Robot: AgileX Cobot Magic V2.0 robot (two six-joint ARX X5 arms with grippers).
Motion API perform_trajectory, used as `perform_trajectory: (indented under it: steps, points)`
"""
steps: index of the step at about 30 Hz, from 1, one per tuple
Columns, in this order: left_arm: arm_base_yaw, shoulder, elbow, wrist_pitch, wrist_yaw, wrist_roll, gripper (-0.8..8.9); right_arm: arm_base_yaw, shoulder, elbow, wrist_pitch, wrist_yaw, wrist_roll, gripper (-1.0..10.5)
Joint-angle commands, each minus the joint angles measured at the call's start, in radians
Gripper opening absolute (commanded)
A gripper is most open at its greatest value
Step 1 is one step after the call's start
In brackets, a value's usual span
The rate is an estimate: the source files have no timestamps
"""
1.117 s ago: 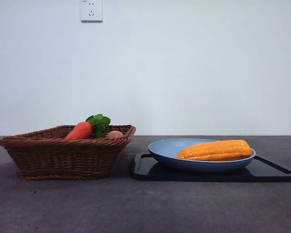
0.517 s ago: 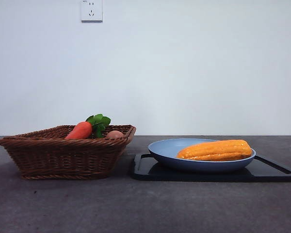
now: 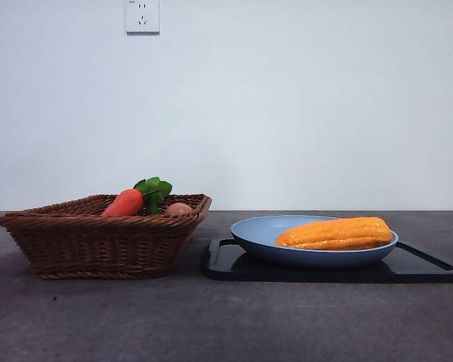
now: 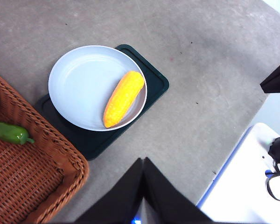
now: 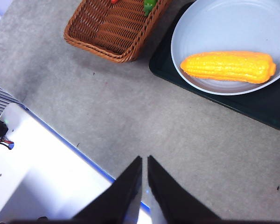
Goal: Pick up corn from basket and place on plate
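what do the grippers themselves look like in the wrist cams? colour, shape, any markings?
Both look alike. The left gripper has two plain matte black jaws, broad at the base and tapering to slim pointed tips, with a small blue glow low between them. The right gripper has the same black tapered wedge shape. No markings, labels or cables show on either. The front view shows neither arm.
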Motion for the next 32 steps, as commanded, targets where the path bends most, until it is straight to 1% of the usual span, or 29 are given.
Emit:
perform_trajectory:
  steps: [1, 2, 4, 7, 10, 13, 14, 17, 20, 24, 29, 32]
  points:
    - [0.006, -0.003, 0.027, 0.041, -0.033, 0.100, 0.04, 0.004, 0.007, 0.018, 0.007, -0.002, -0.008, 0.0]
    - [0.017, -0.008, 0.027, 0.054, -0.033, 0.135, 0.04, 0.004, 0.007, 0.018, 0.007, -0.002, -0.008, 0.0]
    - [0.048, -0.020, 0.027, 0.095, -0.033, 0.168, 0.04, 0.004, 0.007, 0.018, 0.006, -0.002, -0.008, 0.0]
    - [0.125, -0.055, 0.006, 0.238, -0.032, 0.198, 0.04, 0.004, 0.007, 0.018, 0.006, -0.002, -0.008, 0.0]
    - [0.214, -0.121, -0.084, 0.425, -0.030, 0.199, 0.04, 0.004, 0.007, 0.018, 0.006, -0.003, -0.008, 0.0]
    - [0.307, -0.228, -0.263, 0.657, -0.029, 0.184, 0.04, 0.004, 0.007, 0.018, 0.006, -0.002, -0.008, 0.0]
    - [0.344, -0.280, -0.351, 0.748, -0.029, 0.176, 0.04, 0.004, 0.007, 0.018, 0.006, -0.002, -0.008, 0.0]
    - [0.441, -0.416, -0.561, 0.915, -0.030, 0.151, 0.04, 0.004, 0.007, 0.018, 0.006, -0.002, -0.008, 0.0]
    - [0.545, -0.544, -0.727, 0.983, -0.030, 0.134, 0.04, 0.004, 0.007, 0.018, 0.007, -0.003, -0.008, 0.0]
    - [0.662, -0.692, -0.895, 0.995, -0.031, 0.134, 0.04, 0.004, 0.007, 0.018, 0.007, -0.003, -0.008, 0.0]
    - [0.752, -0.862, -1.083, 1.007, -0.031, 0.129, 0.04, 0.004, 0.007, 0.018, 0.007, -0.002, -0.008, 0.0]
    - [0.781, -0.943, -1.197, 1.058, -0.031, 0.103, 0.04, 0.004, 0.007, 0.018, 0.007, -0.002, -0.008, 0.0]
